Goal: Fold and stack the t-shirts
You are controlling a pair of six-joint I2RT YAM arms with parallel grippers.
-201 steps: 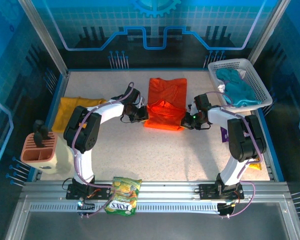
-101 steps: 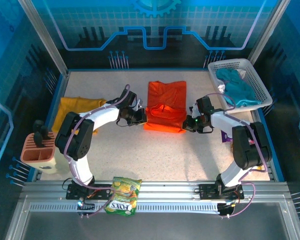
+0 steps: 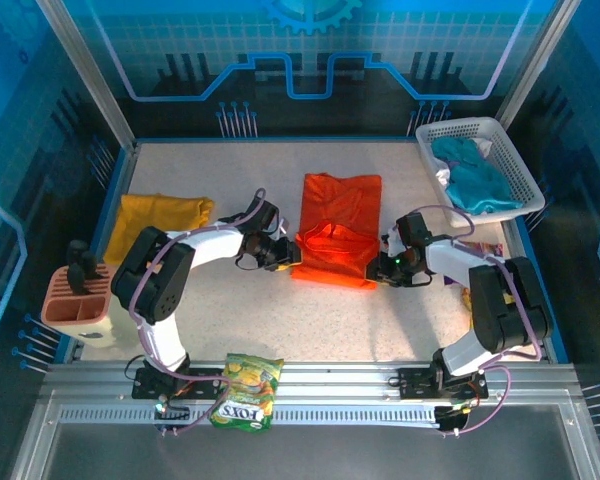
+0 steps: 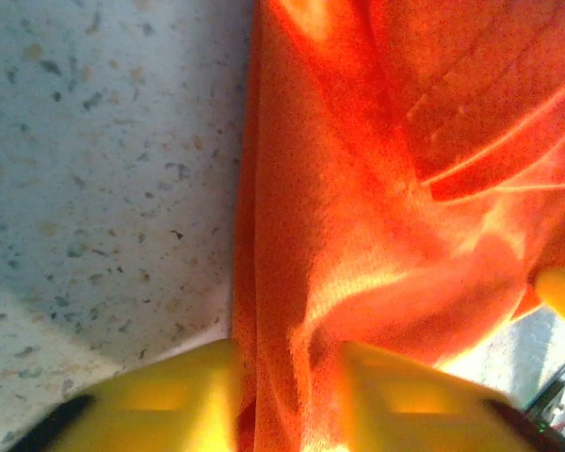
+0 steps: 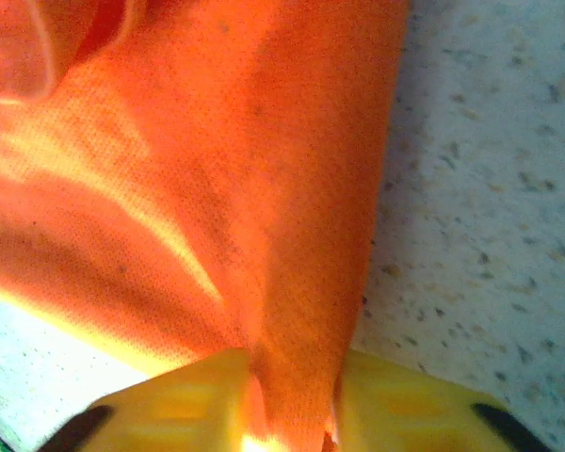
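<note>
The bright orange t-shirt point(image 3: 338, 225) lies partly folded in the middle of the table, its near part doubled over and bunched. My left gripper point(image 3: 286, 253) is opening at the shirt's left near edge; the cloth point(image 4: 358, 235) is still between the yellow fingers point(image 4: 169, 395). At the right near edge my right gripper point(image 3: 378, 268) is opening around the orange cloth point(image 5: 217, 188), which runs down between its yellow fingers point(image 5: 405, 405). The mustard-yellow t-shirt point(image 3: 158, 217) lies folded at the table's left side, away from both grippers.
A white basket point(image 3: 515, 165) with teal cloth point(image 3: 475, 180) stands at the back right. A pink holder point(image 3: 77, 298) sits at the left edge. A snack bag point(image 3: 246, 390) lies on the front rail. Speckled tabletop point(image 3: 310, 320) spreads in front of the orange shirt.
Both grippers have pulled the orange shirt's held edge toward the near side and a little to the right. The shirt has shifted and its folded part now lies lower.
</note>
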